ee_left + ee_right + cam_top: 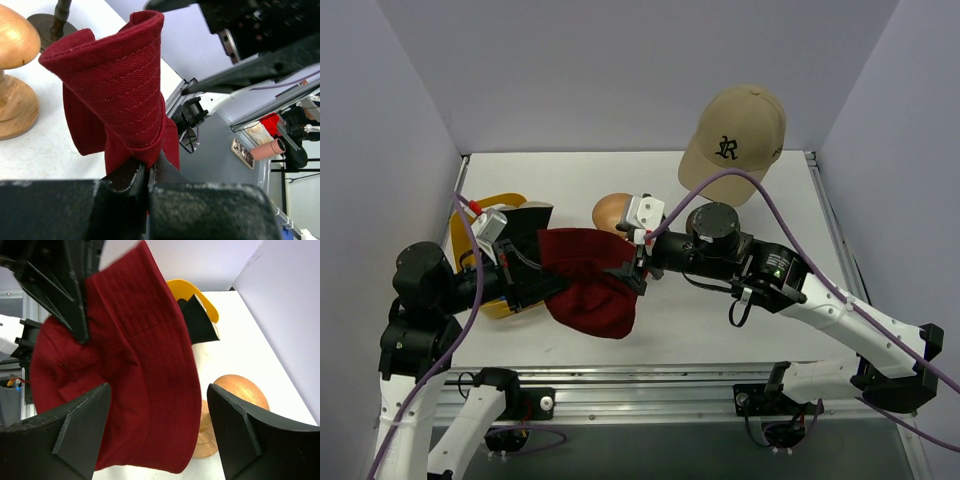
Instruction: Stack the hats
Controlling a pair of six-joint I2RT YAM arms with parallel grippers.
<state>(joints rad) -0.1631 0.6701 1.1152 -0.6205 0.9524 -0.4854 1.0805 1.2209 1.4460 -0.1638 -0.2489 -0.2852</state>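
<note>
From above, we see the dark red bucket hat [588,290] hanging over the table [720,320] near its front middle, held up between the two arms. The left gripper [548,288] meets the hat's left edge, but this view does not show how it grips.

The left wrist camera settles that. The left gripper [148,172] has its jaws pressed together on a fold of the hat's brim, and the rest of the hat [117,85] stands up from them as a creased, rolled shape. Behind it is the wooden mushroom-shaped stand [15,75], on the table.

The right wrist camera shows the right gripper [159,395] with its fingers [82,427] spread wide on either side of the red cloth [145,370]. We cannot tell whether either pad touches it. This view also shows the black bucket hat [197,322] resting against the yellow tray [195,292].

Only the top view shows the tan baseball cap [735,135], raised at the far right. What it rests on is hidden.
</note>
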